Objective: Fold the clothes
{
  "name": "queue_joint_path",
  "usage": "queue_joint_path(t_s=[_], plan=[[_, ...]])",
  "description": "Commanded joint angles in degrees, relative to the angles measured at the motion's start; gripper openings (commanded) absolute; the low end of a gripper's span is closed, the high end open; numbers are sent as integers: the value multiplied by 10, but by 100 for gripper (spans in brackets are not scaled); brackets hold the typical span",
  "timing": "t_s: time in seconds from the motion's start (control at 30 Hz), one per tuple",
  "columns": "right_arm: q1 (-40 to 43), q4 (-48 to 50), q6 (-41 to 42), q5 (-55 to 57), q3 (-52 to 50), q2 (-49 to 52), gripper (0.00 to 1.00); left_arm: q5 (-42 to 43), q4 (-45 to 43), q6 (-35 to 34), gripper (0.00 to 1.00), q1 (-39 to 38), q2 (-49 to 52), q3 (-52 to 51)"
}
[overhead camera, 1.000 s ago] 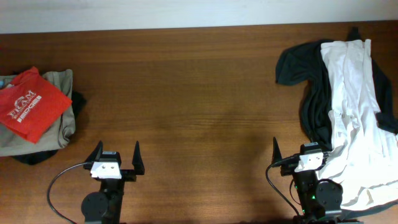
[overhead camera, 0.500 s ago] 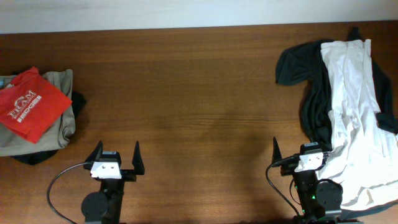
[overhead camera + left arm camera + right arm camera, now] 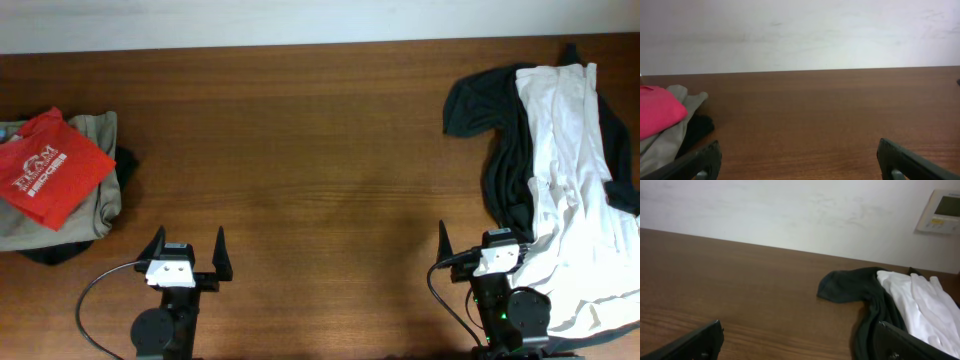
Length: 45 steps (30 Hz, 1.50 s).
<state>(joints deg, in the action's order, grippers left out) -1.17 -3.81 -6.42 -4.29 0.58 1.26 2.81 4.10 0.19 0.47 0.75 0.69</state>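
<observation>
Though crumpled, white T-shirt (image 3: 565,150) lying lower than right end effector (image 3: 486,240).

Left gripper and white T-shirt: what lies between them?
From the left gripper, bare table, then a dark garment partly under the T-shirt. The overhead view shows this.

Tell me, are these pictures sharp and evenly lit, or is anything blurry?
Overhead: even, sharp light; the white T-shirt is bright yet its folds show, and the table has a faint sheen. Left wrist: the left tool is dark and soft-edged, the red shirt glows pinkish. Right wrist: the right tool is likewise blurred; the dark garment is clear.
</observation>
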Motion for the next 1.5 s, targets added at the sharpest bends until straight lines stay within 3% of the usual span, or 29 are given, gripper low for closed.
queue_joint_path(t_s=[0.0,0.13,0.27,0.37,0.53,0.57,0.7,0.83,0.97,1.03,1.07,1.17,1.27,1.37,1.47], plan=[[-3,-7,47,5,1,3,99,9,3,7,99,3,7,3],[-3,-35,76,57,47,26,99,9,11,7,99,3,34,44],[-3,-119,87,81,166,124,99,8,42,7,99,3,136,140],[-3,-205,87,82,295,260,99,9,67,7,99,3,258,228],[17,-341,86,90,473,490,99,10,180,7,99,3,422,373],[31,-346,83,68,511,556,99,20,195,7,99,3,457,399],[106,-304,100,165,524,682,100,24,193,7,99,3,505,413],[203,-222,114,176,524,841,90,24,193,7,99,3,523,413],[226,-164,114,177,524,951,70,24,193,7,99,3,527,413],[227,-149,114,177,524,977,36,24,193,7,99,3,527,413],[227,-148,115,177,524,978,8,24,193,7,99,3,527,413],[227,-172,119,176,546,940,4,24,193,7,99,3,527,413],[224,-301,111,138,703,835,4,24,185,7,99,3,527,413],[213,-425,82,-131,875,770,4,24,174,7,99,3,527,413],[132,-456,82,-326,913,740,4,24,174,7,99,3,527,413]])
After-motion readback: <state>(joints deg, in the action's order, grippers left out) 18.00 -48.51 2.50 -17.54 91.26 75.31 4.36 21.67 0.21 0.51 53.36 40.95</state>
